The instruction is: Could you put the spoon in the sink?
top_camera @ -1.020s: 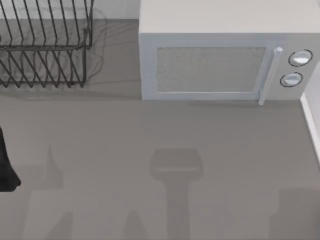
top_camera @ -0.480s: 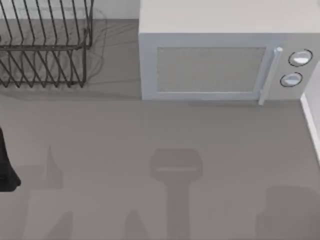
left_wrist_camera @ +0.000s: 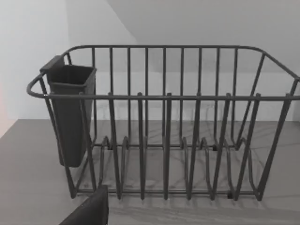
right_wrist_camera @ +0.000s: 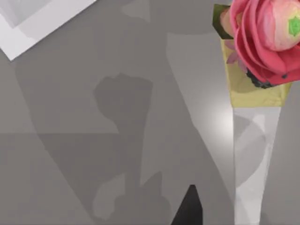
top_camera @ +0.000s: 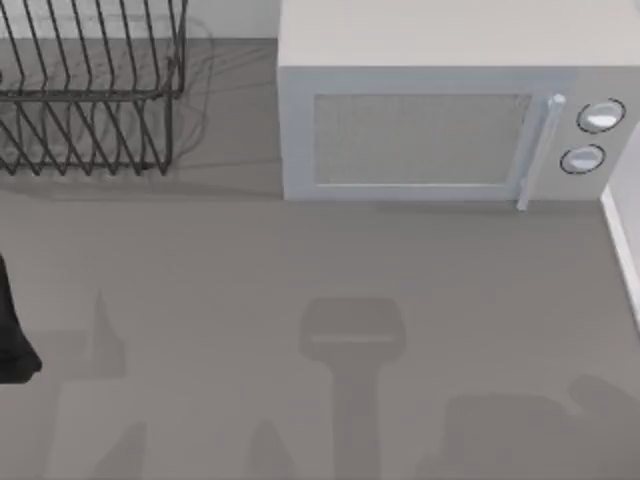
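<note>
Ahead of the left gripper's jaws stands a dish rack [left_wrist_camera: 164, 122] with a cutlery holder [left_wrist_camera: 70, 112], no spoon grasped; I cannot tell either jaws' state, so everything remains.

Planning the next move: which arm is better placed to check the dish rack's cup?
Left, probably: its wrist view faces the dish rack and cup; the right wrist view faces a flower vase.

White sink [top_camera: 624, 240], far right edge
</note>
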Controlling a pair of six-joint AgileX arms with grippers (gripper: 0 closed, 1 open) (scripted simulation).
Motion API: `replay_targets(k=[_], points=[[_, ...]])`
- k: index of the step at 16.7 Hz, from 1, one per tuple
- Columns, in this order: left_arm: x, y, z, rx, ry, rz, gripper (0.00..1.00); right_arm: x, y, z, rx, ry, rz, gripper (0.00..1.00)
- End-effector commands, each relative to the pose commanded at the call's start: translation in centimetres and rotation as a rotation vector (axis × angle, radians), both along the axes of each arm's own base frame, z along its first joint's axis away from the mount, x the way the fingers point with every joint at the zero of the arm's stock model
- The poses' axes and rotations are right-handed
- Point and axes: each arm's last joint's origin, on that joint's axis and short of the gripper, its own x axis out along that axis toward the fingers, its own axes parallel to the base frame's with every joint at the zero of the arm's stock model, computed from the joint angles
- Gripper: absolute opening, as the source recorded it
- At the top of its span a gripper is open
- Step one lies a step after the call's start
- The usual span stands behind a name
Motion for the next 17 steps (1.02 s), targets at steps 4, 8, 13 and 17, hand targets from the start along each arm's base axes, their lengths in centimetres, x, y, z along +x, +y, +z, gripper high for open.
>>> replay_targets(k=[4, 8, 13, 17], points=[[0.0, 0.0, 0.0, 0.0, 0.0, 0.0, 1.0, 0.0, 0.0, -0.1, 0.001, 0.003, 0.0, 0.0], [0.0, 0.0, 0.0, 0.0, 0.0, 0.0, 1.0, 1.2, -0.2, 0.4, 0.006, 0.024, -0.007, 0.0], [0.0, 0.0, 0.0, 0.0, 0.0, 0.0, 1.0, 7.5, -1.3, 2.1, 0.019, 0.085, -0.013, 0.0], [0.0, 0.0, 0.0, 0.0, 0.0, 0.0, 1.0, 15.1, -2.3, 3.6, 0.02, 0.091, -0.01, 0.0]])
